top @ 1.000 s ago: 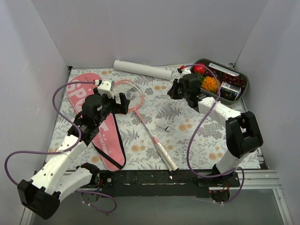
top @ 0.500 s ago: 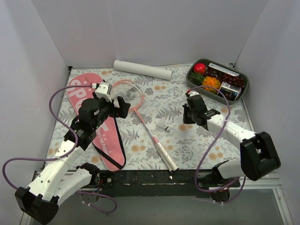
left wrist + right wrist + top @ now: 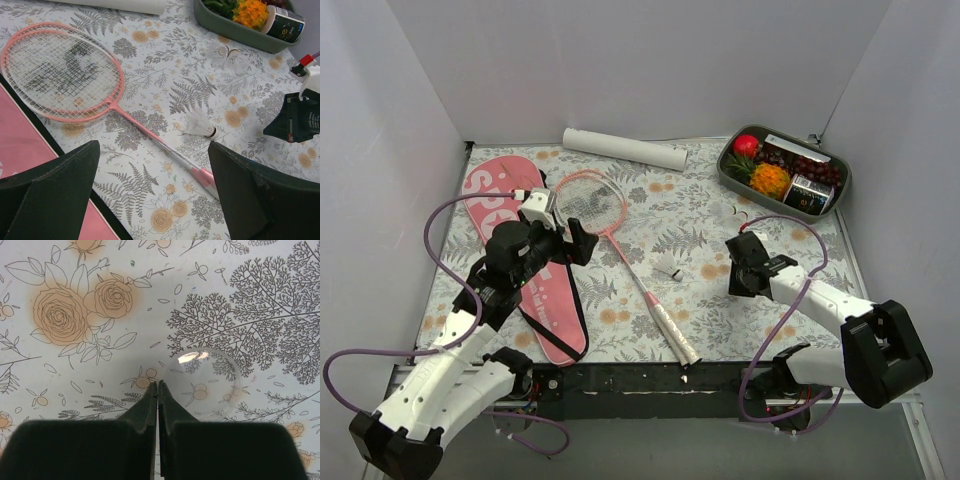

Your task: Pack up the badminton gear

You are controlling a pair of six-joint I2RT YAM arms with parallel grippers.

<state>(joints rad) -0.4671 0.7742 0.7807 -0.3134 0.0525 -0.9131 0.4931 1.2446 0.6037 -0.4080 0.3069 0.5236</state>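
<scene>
The pink-framed racket point(image 3: 590, 200) point(image 3: 62, 72) lies flat, its white handle point(image 3: 675, 335) toward the near edge. Beside its shaft rests a white shuttlecock point(image 3: 668, 268) point(image 3: 199, 125); a clear, see-through thing sits near the tray. The long white tube point(image 3: 625, 148) lies at the back. At the left is the pink bag point(image 3: 525, 265). My left gripper point(image 3: 578, 232) point(image 3: 152, 147) hovers open between bag and racket head, holding nothing. My right gripper point(image 3: 734, 268) point(image 3: 158, 386) is shut, low over the mat, its tips holding the edge of a clear round lid point(image 3: 210, 385).
A grey tray point(image 3: 728, 168) point(image 3: 225, 31) of colourful fruit stands at the back right. White walls close in the back and both sides. A floral mat point(image 3: 650, 220) covers the table.
My right arm has drawn back from beside the tray toward the near right and dropped low over the mat. The left gripper has shifted slightly nearer, still open.
</scene>
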